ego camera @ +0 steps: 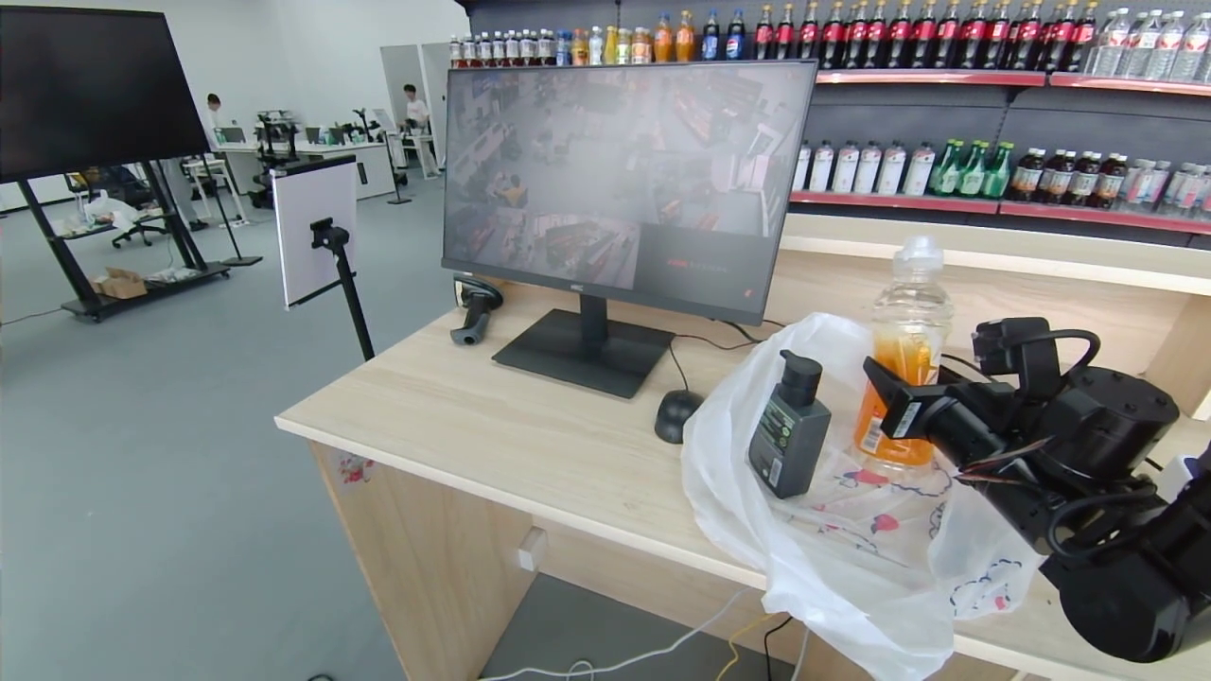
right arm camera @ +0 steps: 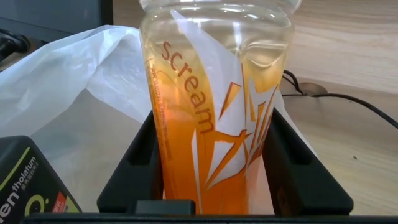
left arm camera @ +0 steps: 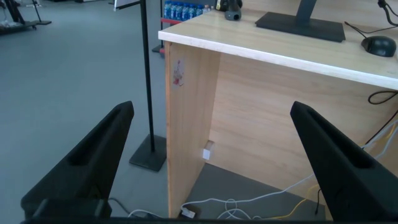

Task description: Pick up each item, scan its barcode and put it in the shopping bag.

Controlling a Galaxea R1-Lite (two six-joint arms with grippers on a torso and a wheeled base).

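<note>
Right gripper (ego camera: 903,397) clamped on lower body of the orange drink bottle (ego camera: 910,312), upright just beside the dark pump bottle (ego camera: 790,430), apparently on the spread shopping bag (ego camera: 814,558); left gripper (left arm camera: 211,109) wide open, empty; risk: slack film snags, bottle topples onto neighbour at release.
</note>
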